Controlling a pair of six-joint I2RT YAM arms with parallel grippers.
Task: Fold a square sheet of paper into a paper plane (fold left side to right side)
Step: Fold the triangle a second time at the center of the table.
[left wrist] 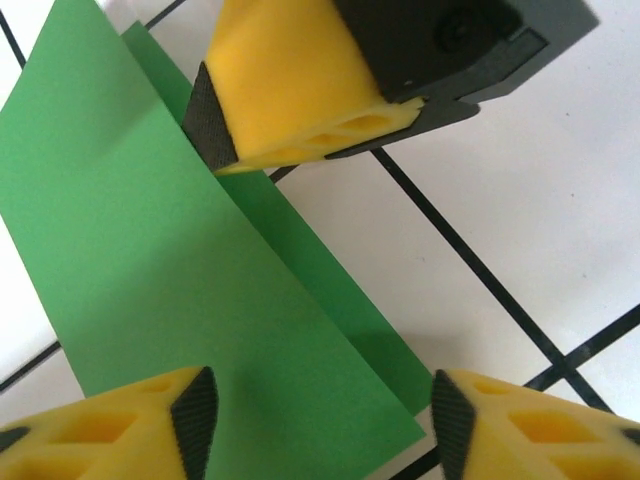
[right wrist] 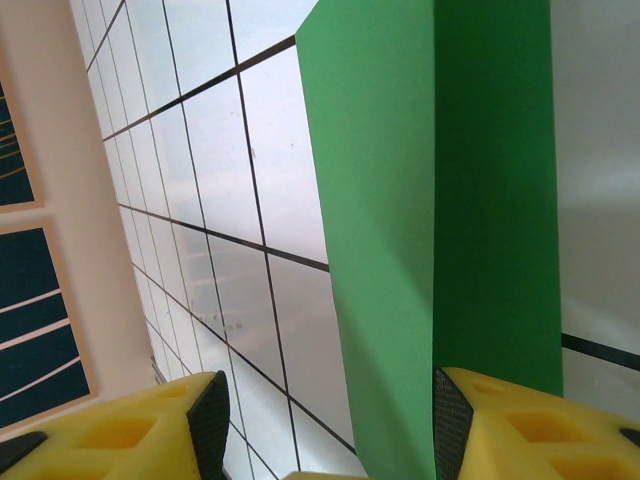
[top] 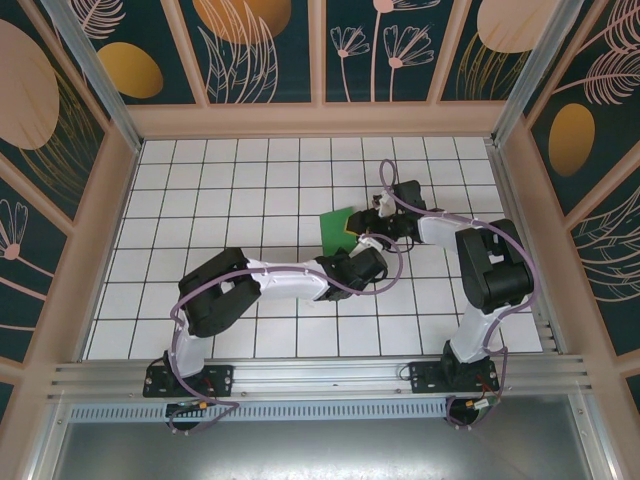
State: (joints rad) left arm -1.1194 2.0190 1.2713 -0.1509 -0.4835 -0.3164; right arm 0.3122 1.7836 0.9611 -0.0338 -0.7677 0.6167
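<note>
Sheet position: the green paper (top: 338, 228) lies on the tiled table (top: 200, 190), right of centre and toward the far edge, with both my wrists close beside it.

Left gripper (left wrist: 320, 430): jaws stand apart with nothing clamped, hanging just over the near end of the paper. From there the sheet runs away as a long band, lower right to upper left in the left wrist view. One flap is raised along a crease down its length.

Right gripper (right wrist: 322, 430): jaws also apart, nothing clamped. One pad (left wrist: 212, 125) sits against the raised flap at the far end, touching as far as I can tell.

Judgement: the fold turns on that crease line. Left is nearer the loose end, so it should press along the band while right steadies the far end.
</note>
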